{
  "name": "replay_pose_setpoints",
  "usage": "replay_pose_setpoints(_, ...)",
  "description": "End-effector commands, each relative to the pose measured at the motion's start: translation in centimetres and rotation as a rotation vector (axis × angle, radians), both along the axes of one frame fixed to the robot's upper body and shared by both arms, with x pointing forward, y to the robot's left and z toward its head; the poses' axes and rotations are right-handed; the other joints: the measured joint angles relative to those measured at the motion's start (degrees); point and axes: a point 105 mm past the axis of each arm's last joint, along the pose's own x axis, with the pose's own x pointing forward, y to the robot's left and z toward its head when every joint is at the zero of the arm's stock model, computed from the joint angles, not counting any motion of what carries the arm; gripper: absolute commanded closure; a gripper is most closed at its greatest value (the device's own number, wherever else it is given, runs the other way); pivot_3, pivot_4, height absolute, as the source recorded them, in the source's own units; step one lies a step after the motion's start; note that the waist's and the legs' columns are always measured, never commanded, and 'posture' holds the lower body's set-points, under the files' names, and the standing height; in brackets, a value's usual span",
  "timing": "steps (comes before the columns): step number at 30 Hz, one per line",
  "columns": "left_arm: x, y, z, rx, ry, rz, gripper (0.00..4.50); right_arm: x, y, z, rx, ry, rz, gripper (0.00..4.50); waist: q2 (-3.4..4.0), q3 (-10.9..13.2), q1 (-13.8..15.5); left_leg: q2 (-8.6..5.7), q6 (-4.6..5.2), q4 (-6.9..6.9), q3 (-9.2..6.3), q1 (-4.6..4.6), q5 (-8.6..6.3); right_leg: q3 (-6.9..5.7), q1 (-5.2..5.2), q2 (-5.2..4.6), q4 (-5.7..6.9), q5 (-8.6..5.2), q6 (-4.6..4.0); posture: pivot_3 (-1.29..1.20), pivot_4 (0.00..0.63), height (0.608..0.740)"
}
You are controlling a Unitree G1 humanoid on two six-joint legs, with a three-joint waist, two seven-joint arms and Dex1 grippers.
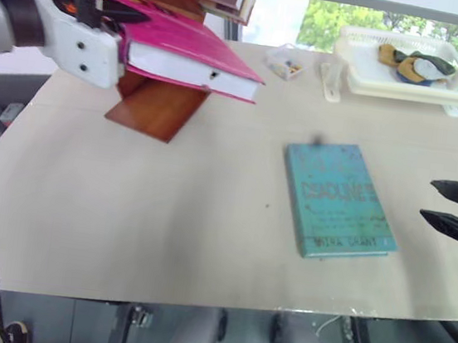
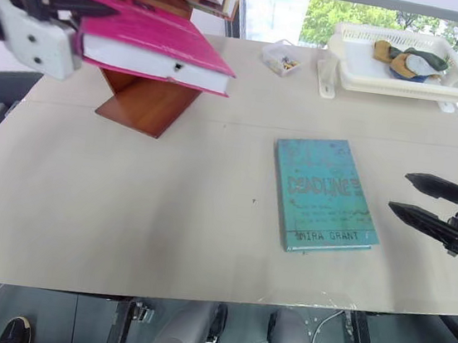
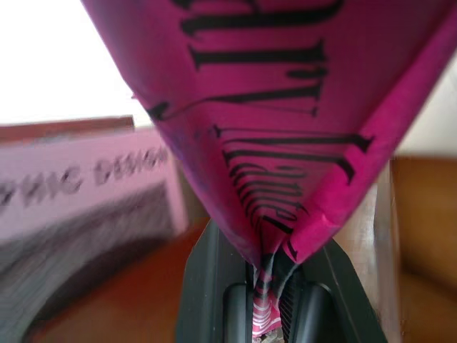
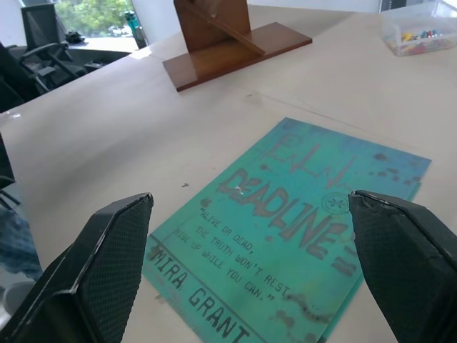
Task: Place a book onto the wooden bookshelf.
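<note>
- Pink book (image 1: 185,53) is clamped at one end between the closed fingers of the left gripper (image 1: 114,13), held up in the air above the table's far left part, lying roughly flat with its page edges facing the near side.
- In the left wrist view the black fingers (image 3: 214,286) pinch the book's cover, lettering running up from them.
- Wooden bookshelf (image 1: 154,100) stands tilted just behind and under the book, its base board on the table (image 1: 165,214); other books already lean in its upper part.
- Right gripper (image 2: 425,204) hovers with its jaws apart and nothing between them, above the table's right edge, just beside a teal book (image 2: 322,193) lying flat.
- Small clear box (image 2: 280,59) of little items sits near the far edge.
- White tray (image 2: 399,75) with crumpled cloths stands at the far right corner, well apart from the bookshelf.
</note>
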Motion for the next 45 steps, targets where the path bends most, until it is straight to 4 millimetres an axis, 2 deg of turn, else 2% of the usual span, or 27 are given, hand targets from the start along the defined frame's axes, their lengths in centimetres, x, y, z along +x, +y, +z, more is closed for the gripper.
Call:
replay_pose_setpoints(1, -1.1, 2.2, 2.2, -0.005, -0.059, 0.104, 4.48, 0.2, -0.1, 1.3, -0.014, -0.066, 0.018, 0.0, 0.0, 0.0, 0.0, 0.0, 0.0, 0.02, -0.01, 0.01, 0.0, 0.0, 0.01, 0.0, 0.02, 0.0, 0.0, 0.0, 0.15, 0.74)
replay_pose_setpoints(5, -0.9, 5.0, 1.1, 0.019, 0.006, 0.243, 4.48, 0.4, 0.5, 2.1, 0.037, -0.11, 0.064, 0.0, 0.05, 0.1, -0.3, 0.02, 0.03, 0.12, 0.06, 0.32, -0.02, 0.03, 0.33, 0.02, 0.06, -0.01, 0.01, 0.0, 0.15, 0.74)
replay_pose_setpoints(8, -0.4, 6.1, 0.2, 0.027, 0.041, 0.31, 4.48, 0.8, 0.8, 1.9, 0.036, -0.109, 0.073, 0.0, 0.04, 0.1, -0.4, 0.05, 0.05, 0.05, 0.09, 0.68, -0.03, 0.07, 0.67, 0.02, 0.05, -0.03, 0.02, 0.0, 0.15, 0.74)
replay_pose_setpoints(10, -0.1, 6.7, 0.1, 0.043, 0.038, 0.359, 4.48, 0.9, 1.0, 1.8, 0.035, -0.109, 0.075, 0.0, -0.01, 0.2, -0.5, 0.08, 0.05, 0.08, 0.08, 0.69, -0.03, 0.06, 0.67, 0.04, 0.08, -0.02, 0.02, 0.0, 0.15, 0.74)
replay_pose_setpoints(11, 0.5, 6.8, 0.8, 0.017, -0.016, 0.387, 4.48, 0.9, 1.0, 1.8, 0.037, -0.111, 0.076, 0.0, 0.0, 0.2, -0.5, 0.08, 0.05, 0.08, 0.08, 0.69, -0.03, 0.06, 0.67, 0.04, 0.08, -0.02, 0.02, 0.0, 0.15, 0.74)
replay_pose_setpoints(14, 2.1, 5.9, 1.1, -0.041, -0.067, 0.393, 4.48, 0.9, 1.0, 2.0, 0.039, -0.117, 0.073, 0.0, -0.01, 0.2, -0.5, 0.06, 0.05, 0.08, 0.09, 0.66, -0.03, 0.07, 0.65, 0.04, 0.08, -0.02, 0.02, 0.0, 0.15, 0.74)
replay_pose_setpoints(19, 4.0, 5.1, -1.5, -0.055, 0.009, 0.43, 4.48, 0.9, 1.0, 1.9, 0.038, -0.114, 0.071, 0.0, -0.01, 0.2, -0.8, 0.05, 0.05, 0.08, 0.1, 0.66, -0.03, 0.1, 0.64, 0.04, 0.09, -0.02, 0.02, 0.0, 0.15, 0.74)
replay_pose_setpoints(21, 4.6, 4.7, -1.8, -0.063, 0.011, 0.444, 4.48, 0.9, 1.1, 1.8, 0.039, -0.113, 0.07, 0.0, -0.02, 0.2, -0.9, 0.05, 0.05, 0.08, 0.1, 0.66, -0.03, 0.11, 0.63, 0.04, 0.1, -0.02, 0.02, 0.0, 0.15, 0.74)
replay_pose_setpoints(25, 5.0, 4.9, -1.3, 0.011, -0.027, 0.504, 4.48, 0.9, 1.2, 1.8, 0.042, -0.112, 0.069, 0.0, -0.03, 0.2, -0.8, 0.06, 0.05, 0.08, 0.1, 0.66, -0.03, 0.11, 0.62, 0.04, 0.12, -0.01, 0.02, 0.0, 0.15, 0.74)
replay_pose_setpoints(28, 5.1, 4.6, -0.7, -0.003, -0.055, 0.508, 4.48, 0.9, 1.1, 1.7, 0.041, -0.114, 0.061, 0.0, -0.03, 0.2, -0.9, 0.06, 0.05, 0.09, 0.11, 0.68, -0.03, 0.14, 0.62, 0.05, 0.16, -0.01, 0.02, 0.0, 0.15, 0.74)
replay_pose_setpoints(32, 5.1, 5.5, -0.7, 0.019, -0.063, 0.562, 4.48, 0.8, 1.1, 1.6, 0.041, -0.116, 0.052, 0.0, -0.03, 0.2, -0.9, 0.09, 0.05, 0.09, 0.09, 0.69, -0.03, 0.13, 0.6, 0.07, 0.2, -0.01, 0.01, 0.0, 0.15, 0.74)
replay_pose_setpoints(35, 5.1, 5.4, -0.6, 0.003, -0.066, 0.562, 4.48, 0.8, 0.9, 1.8, 0.044, -0.126, 0.046, 0.0, -0.03, 0.2, -1.1, 0.11, 0.04, 0.08, 0.1, 0.72, -0.03, 0.15, 0.59, 0.09, 0.24, -0.01, 0.01, 0.0, 0.15, 0.74)
replay_pose_setpoints(36, 5.1, 5.3, -0.6, -0.002, -0.064, 0.561, 3.73, 0.8, 0.9, 1.9, 0.046, -0.129, 0.045, 0.0, -0.03, 0.2, -1.1, 0.13, 0.04, 0.09, 0.11, 0.73, -0.03, 0.16, 0.58, 0.1, 0.26, -0.01, 0.01, 0.0, 0.15, 0.74)
replay_pose_setpoints(38, 5.2, 5.2, -0.8, -0.01, -0.053, 0.559, 3.34, 0.7, 0.9, 2.1, 0.051, -0.135, 0.047, 0.0, -0.03, 0.2, -1.1, 0.14, 0.04, 0.09, 0.11, 0.73, -0.03, 0.16, 0.58, 0.12, 0.27, -0.01, 0.01, 0.0, 0.15, 0.74)
replay_pose_setpoints(45, 5.2, 5.4, -1.2, -0.025, -0.03, 0.579, 0.19, 0.0, 1.3, 3.7, 0.124, -0.188, 0.107, 0.0, -0.02, 0.2, -1.1, 0.15, 0.04, 0.09, 0.16, 0.74, -0.03, 0.22, 0.58, 0.11, 0.26, -0.01, 0.01, 0.0, 0.15, 0.74)
